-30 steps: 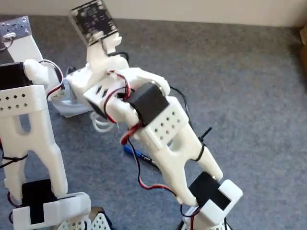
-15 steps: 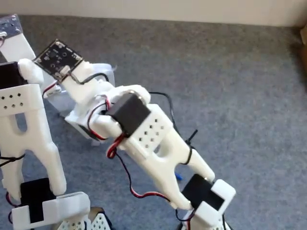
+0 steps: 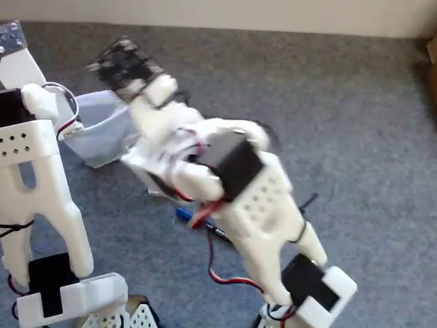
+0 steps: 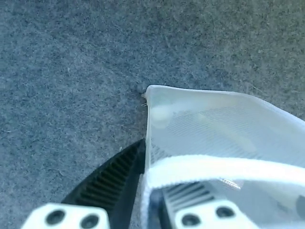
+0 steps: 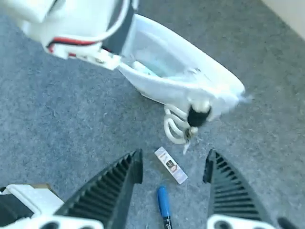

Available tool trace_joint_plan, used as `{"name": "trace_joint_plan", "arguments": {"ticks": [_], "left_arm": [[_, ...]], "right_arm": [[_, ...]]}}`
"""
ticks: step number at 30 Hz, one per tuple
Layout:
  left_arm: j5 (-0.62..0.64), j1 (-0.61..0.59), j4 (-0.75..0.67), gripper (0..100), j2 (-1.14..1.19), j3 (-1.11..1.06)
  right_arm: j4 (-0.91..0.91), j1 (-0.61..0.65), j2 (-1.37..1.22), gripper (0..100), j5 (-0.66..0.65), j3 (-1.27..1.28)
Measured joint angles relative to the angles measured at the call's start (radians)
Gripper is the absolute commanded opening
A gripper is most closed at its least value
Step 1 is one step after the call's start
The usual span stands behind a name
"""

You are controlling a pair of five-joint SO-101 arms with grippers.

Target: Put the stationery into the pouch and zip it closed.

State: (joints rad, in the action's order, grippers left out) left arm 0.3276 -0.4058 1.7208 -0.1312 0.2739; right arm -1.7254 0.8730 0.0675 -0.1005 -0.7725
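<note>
**Entry: soft pouch, held at the rim, with loose stationery beside it**

Pouch (image 5: pixel 181 71): translucent white, held up over the grey carpet (image 3: pixel 355 137) with its mouth open. Pale shapes show through the wall, and we cannot say what they are. We judge it light and limp, likely to sag shut, so the stitched rim band is the place to hold, not the thin wall.

Cord (image 5: pixel 174 129): white, coiled, with a dark bead, hanging off the pouch's end. We take it for a separate item. It is small and floppy, best pinched close to the bead.

Left gripper (image 4: pixel 148 152): clamped on the pouch's rim at a corner, with the fabric pinched between the jaws.

Right gripper (image 5: pixel 174 155): jaws well apart with nothing in them, hanging above the carpet just beside the pouch.

Blue pen (image 5: pixel 163 205): on the carpet outside the pouch, below the right gripper's open jaws. It is stiff, thin and smooth, and we expect it to roll or slip, so take it across the barrel near the middle.

Small white piece (image 5: pixel 170 165): flat and oblong, on the carpet between pen and cord. It sits low, so we judge it awkward to lift, and would grip it by the long edges
</note>
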Motion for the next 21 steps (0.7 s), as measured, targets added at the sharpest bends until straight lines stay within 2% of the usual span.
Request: {"name": "trace_joint_plan", "arguments": {"ticks": [4,13,17,21], "left_arm": [[0.000,-0.037,0.000,1,0.000,-0.002],[0.005,-0.137,0.000,1,0.000,-0.003],[0.006,-0.199,0.000,1,0.000,-0.003],[0.006,-0.256,0.000,1,0.000,-0.003]], "right_arm": [[-0.017,-0.026,0.034,20.5,0.029,0.035],[-0.018,-0.095,0.032,20.5,0.054,0.307],[0.057,-0.100,0.034,20.5,-0.098,0.479],[0.273,-0.100,0.032,20.5,-0.199,0.709]]}}
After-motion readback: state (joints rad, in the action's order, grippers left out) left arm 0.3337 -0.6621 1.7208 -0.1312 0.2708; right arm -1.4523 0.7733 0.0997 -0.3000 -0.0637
